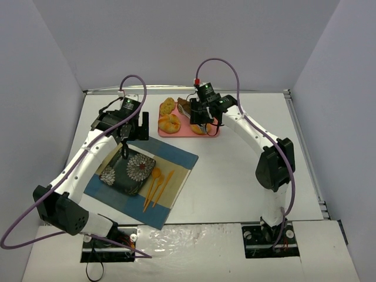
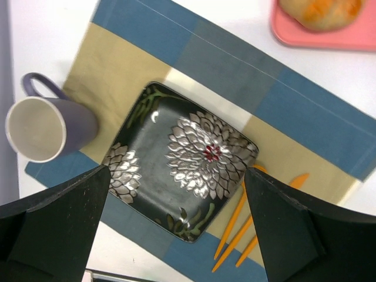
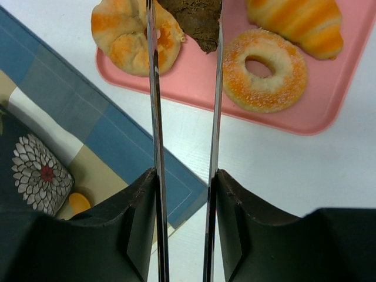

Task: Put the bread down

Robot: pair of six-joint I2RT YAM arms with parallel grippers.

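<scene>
Held up above the pink tray (image 3: 329, 120): bread (image 3: 194, 20), dark chocolate-brown, wedge-shaped, rough and matte. Already lifted, not yet placed. Straddled by right gripper (image 3: 185, 6), jaws closed on it, one long blade touching the right edge, the other touching the left edge. Judged partway: lifting done, carrying and setting down outstanding. Probable destination flowered plate (image 2: 153, 111) on the placemat (image 2: 235, 64), bare, below left gripper (image 2: 176, 170), jaws wide apart.

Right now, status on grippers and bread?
Left gripper open, above bare black floral plate. Right gripper straddles dark brown wedge of bread above pink tray, jaws closed on it.
</scene>
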